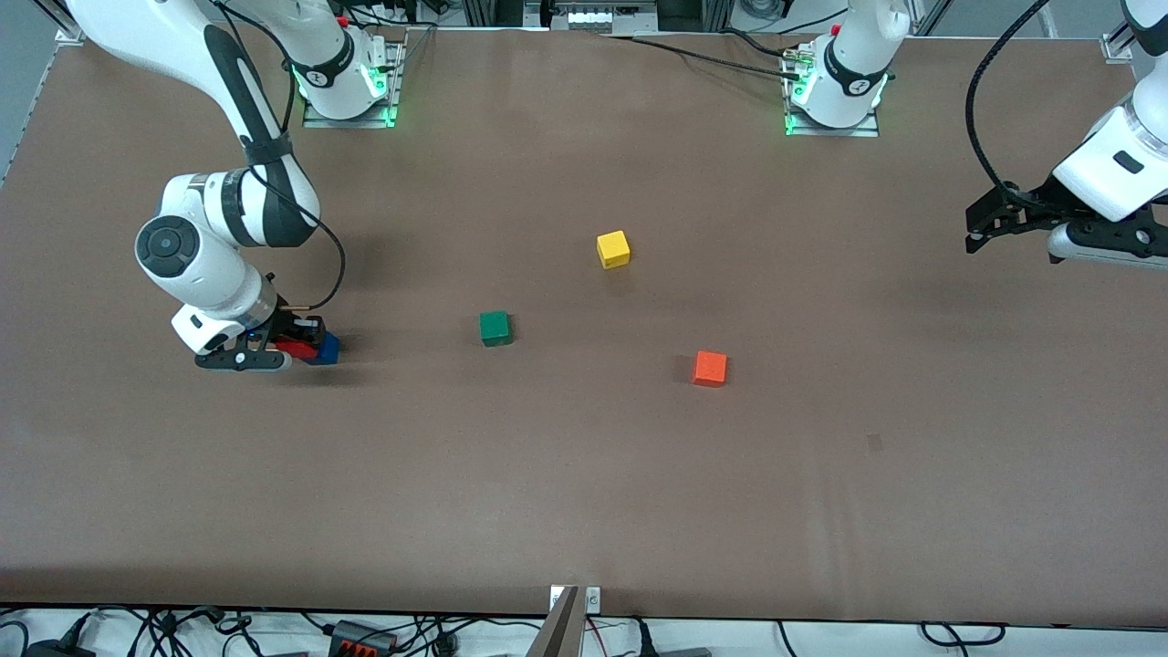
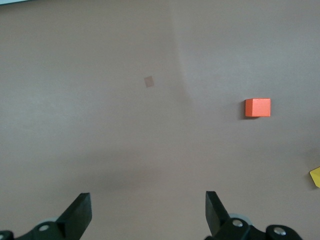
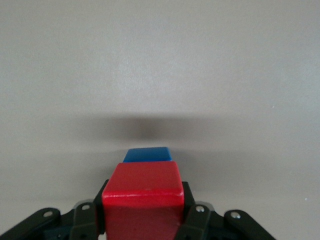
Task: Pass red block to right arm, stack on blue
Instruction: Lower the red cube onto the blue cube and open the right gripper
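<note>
Surface: brown matte counter point(image 1: 584, 474), flat, one small darker patch toward the left arm's end; cloth-like w/ faint creases near the front edge.
Room: cables and a power strip point(image 1: 363, 638) along the front edge; both arm bases bolted at the edge farthest from the front camera, green lights on.
Right hand point(image 1: 290, 349): low at the right arm's end of the counter, clamped on the red block point(image 3: 143, 197); wrist view shows fingers pressed on both its sides.
Red block: in that hand, over the blue block point(image 3: 148, 154). Blue shows only as a sliver past the red one, so offset can't be ruled out; cannot tell if the two touch.
Left hand point(image 2: 148, 212): up over the left arm's end, jaws wide apart, nothing btwn them; waiting.
Others: green block point(image 1: 495, 328), yellow block point(image 1: 613, 249), orange block point(image 1: 710, 368) mid-counter, well apart from the stack spot.
Risk 1: red let go while off-centre, so it tips off blue, prob. rolls away.
Risk 2: pushing down w/ red skewed would shove blue sideways; nothing holds blue in place.
Risk 3: fingers brush blue when opening or lifting out and knock the stack.
Risk 4: release from too high, so red bounces; matte faces should give some grip, but that's a guess.
</note>
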